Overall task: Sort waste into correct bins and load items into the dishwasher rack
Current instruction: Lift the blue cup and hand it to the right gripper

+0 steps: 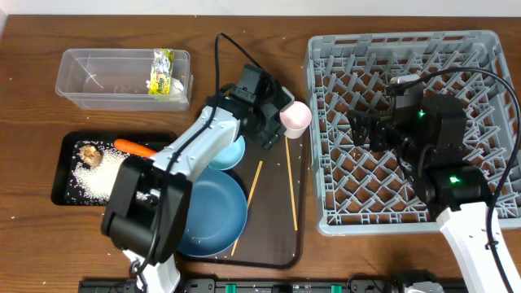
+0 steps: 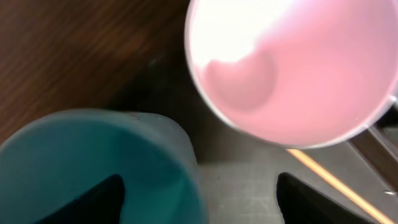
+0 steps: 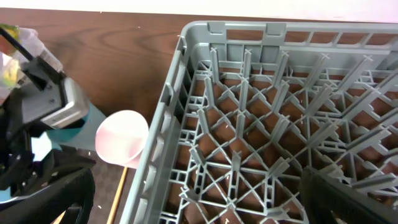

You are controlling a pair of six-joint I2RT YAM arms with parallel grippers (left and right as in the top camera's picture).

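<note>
Plainly the left pincer (image 2: 199, 190) is spread wide and pinching nothing. One finger seems to be down inside the light-blue cup (image 2: 93, 149), the other outside its wall. That cup sits by the back edge of the brown serving tray (image 1: 273, 240), just beside the pink cup (image 2: 292, 68), which is close to the left wall of the dishwasher rack (image 1: 312, 122). The main risk is crowding: closing or lifting here could let the outer finger or the cup's wall nudge the pink cup, tipping it or rolling it onto the chopstick (image 2: 329, 177) nearby. A pinch on one thin wall may also let the cup swing and slip. The right pincer (image 3: 205, 196) hangs spread and empty over the rack, so a hurried carry across could meet that arm.
</note>
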